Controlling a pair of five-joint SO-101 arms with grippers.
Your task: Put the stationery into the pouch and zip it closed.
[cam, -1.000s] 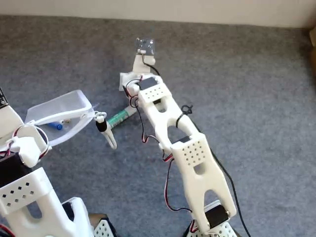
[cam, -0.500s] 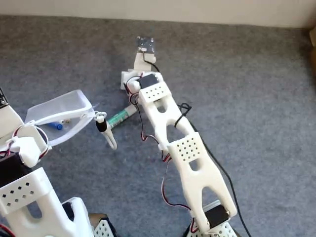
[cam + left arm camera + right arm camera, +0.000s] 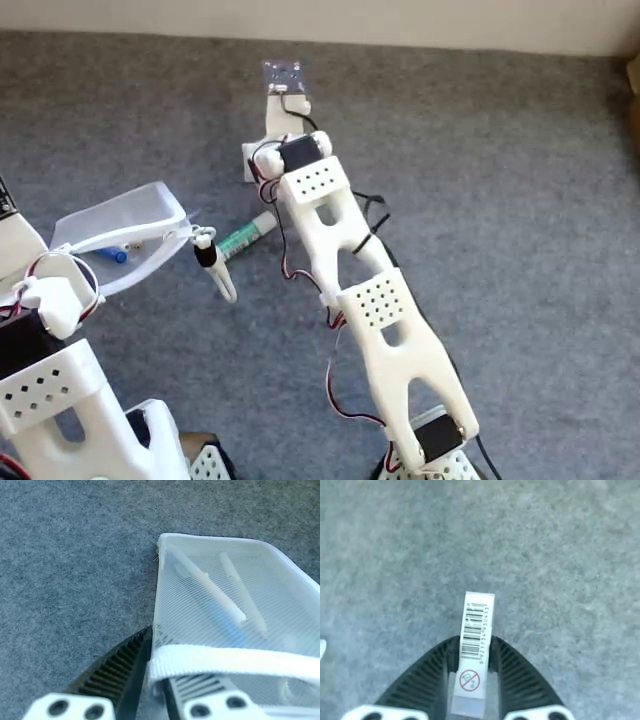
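White and stiff, the small barcoded stick [image 3: 479, 625] sits pinched by its long sides in the right pincer [image 3: 472, 647] above the grey carpet [image 3: 570, 555]; light but smooth, it could well slip. From the left pincer [image 3: 156, 652], closed on its rim, the mesh pouch [image 3: 225, 605] hangs soft and limp, well apart.

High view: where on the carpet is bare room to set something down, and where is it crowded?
Bare: the carpet right of the right arm, and beyond the pouch held by the left pincer. Crowded: between pouch mouth and that arm, where a green pen and the pouch's zipper pull lie; the right pincer grips a barcoded stick.
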